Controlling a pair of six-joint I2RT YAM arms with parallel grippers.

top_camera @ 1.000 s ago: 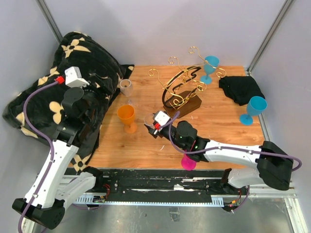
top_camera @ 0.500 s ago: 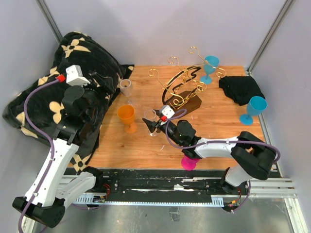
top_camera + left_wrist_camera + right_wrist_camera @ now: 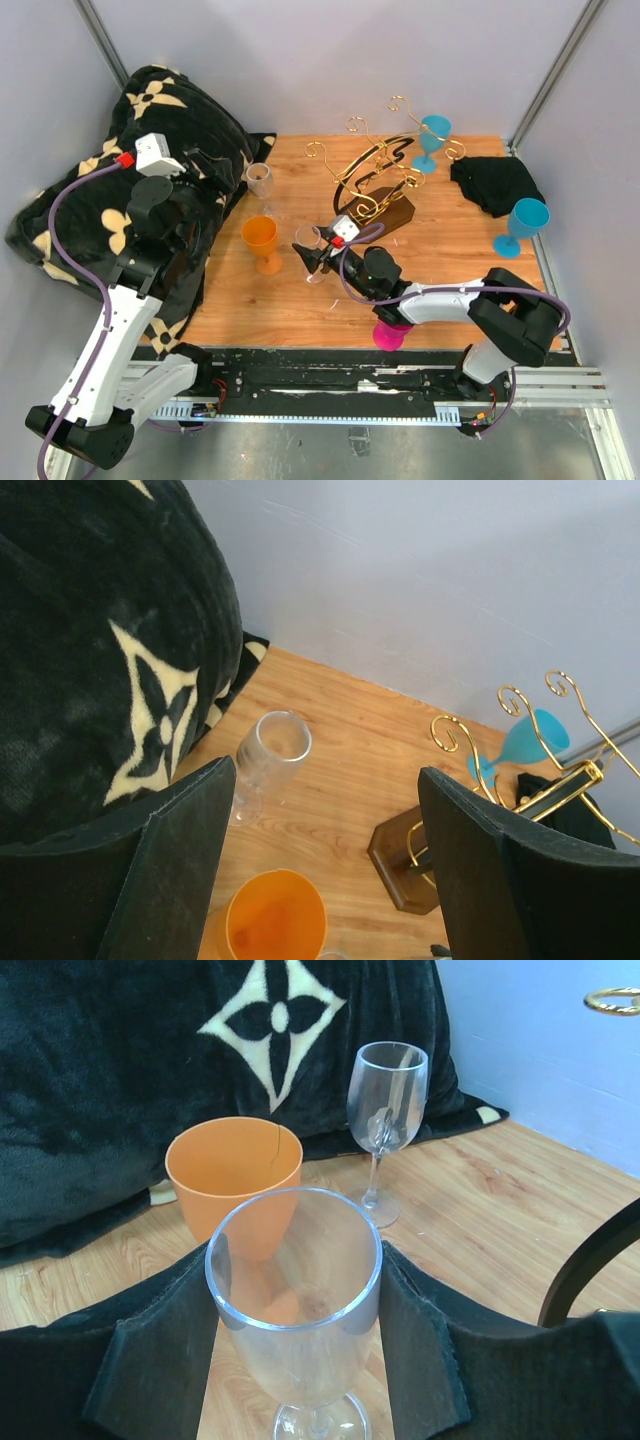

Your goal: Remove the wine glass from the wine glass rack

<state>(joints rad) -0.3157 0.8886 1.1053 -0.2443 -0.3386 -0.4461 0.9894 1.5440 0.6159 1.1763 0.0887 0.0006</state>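
The right gripper (image 3: 314, 252) is clamping its fingers on the bowl of the clear wine glass (image 3: 295, 1290), which is standing upright at the centre of the top view, just lower left of the wine glass rack (image 3: 390, 213) (clear of its gold arms). The left gripper (image 3: 325, 850) is hanging with jaws wide apart at the upper left, over the black blanket (image 3: 170, 110).

Wine glass (image 3: 295, 1300): clear, stemmed, upright and empty. The bowl sits between the fingers of the right gripper (image 3: 293, 1345), a pad pressed to each side, with the round foot showing below them. It is off the rack.

Wine glass rack (image 3: 375, 185): gold wire stand with scroll-ended arms and an oval centre ring on a dark brown wooden base. It stands near the gripper's right side, apart from the glass.
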